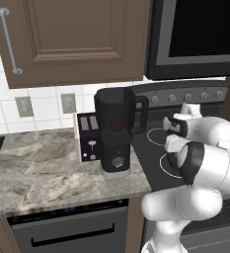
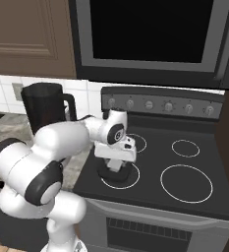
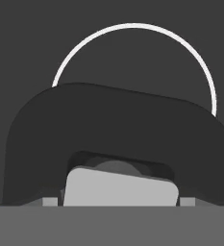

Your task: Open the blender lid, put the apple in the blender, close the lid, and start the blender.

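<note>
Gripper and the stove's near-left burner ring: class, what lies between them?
The blender lid lies flat over the burner ring, directly beneath the gripper. The right base view shows it, and the hand view looks down on it.

Clearance around the blender (image 1: 115,133)

Jar mouth is open on top, and I see clear air between it and the upper cabinet (image 1: 77,39) overhead. Toaster (image 1: 88,137) sits tight against the blender's left side, blocking that flank. My own arm fills the space to the blender's right, over the stove (image 2: 185,182). Blender lid (image 2: 117,172) lies on the front-left burner right of the blender. Counter (image 1: 37,173) in front-left of the blender is bare.
</note>
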